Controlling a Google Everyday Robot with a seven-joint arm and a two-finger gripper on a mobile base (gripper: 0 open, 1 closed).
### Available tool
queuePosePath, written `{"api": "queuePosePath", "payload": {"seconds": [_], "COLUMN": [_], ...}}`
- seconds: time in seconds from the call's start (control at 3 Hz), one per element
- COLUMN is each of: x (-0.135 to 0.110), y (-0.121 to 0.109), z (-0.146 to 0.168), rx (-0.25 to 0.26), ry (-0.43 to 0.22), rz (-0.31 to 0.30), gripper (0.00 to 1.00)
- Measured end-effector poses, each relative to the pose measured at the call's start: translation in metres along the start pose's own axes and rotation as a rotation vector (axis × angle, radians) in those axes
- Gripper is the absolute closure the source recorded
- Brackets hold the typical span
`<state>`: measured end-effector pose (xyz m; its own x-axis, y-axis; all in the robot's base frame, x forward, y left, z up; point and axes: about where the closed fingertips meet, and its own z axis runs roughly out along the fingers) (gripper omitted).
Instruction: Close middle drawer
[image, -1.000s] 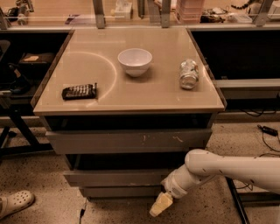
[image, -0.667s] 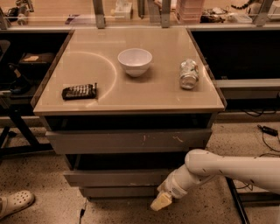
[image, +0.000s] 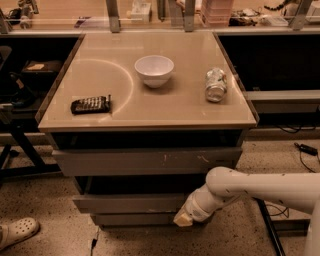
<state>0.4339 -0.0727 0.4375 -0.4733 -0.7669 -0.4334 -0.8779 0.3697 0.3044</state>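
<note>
The middle drawer (image: 131, 203) is a plain grey front below the tabletop, standing out a little, with a dark gap above it. Above it is the drawer front with pale scuff marks (image: 150, 161), also slightly out. Below it is a narrower drawer front (image: 132, 219). My gripper (image: 183, 218), at the end of the white arm (image: 260, 189) coming in from the right, is in front of the bottom drawer, right of its centre, just below the middle drawer's front.
On the tabletop (image: 150, 107) are a white bowl (image: 154, 70), a crushed can (image: 216, 84) and a black remote (image: 91, 104). A white shoe (image: 17, 232) lies on the floor at the lower left. Cables (image: 305, 148) lie on the floor at the right. Dark shelving flanks the table.
My gripper has moved in toward the middle drawer's front. The drawer fronts have not visibly shifted.
</note>
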Motion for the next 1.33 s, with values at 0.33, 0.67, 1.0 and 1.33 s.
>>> {"api": "queuePosePath", "payload": {"seconds": [0.33,0.67,1.0,1.33], "x": [-0.01,-0.019,-0.026,-0.033], "y": [-0.015,-0.031,-0.042,-0.05], "z": [-0.002,-0.001,0.0,0.001], "rx": [0.05,0.091,0.112,0.123], "ry": [0.0,0.0,0.002,0.016], "rz": [-0.012,-0.014,-0.017,-0.022], "gripper": [1.0,1.0,1.0,1.0]}}
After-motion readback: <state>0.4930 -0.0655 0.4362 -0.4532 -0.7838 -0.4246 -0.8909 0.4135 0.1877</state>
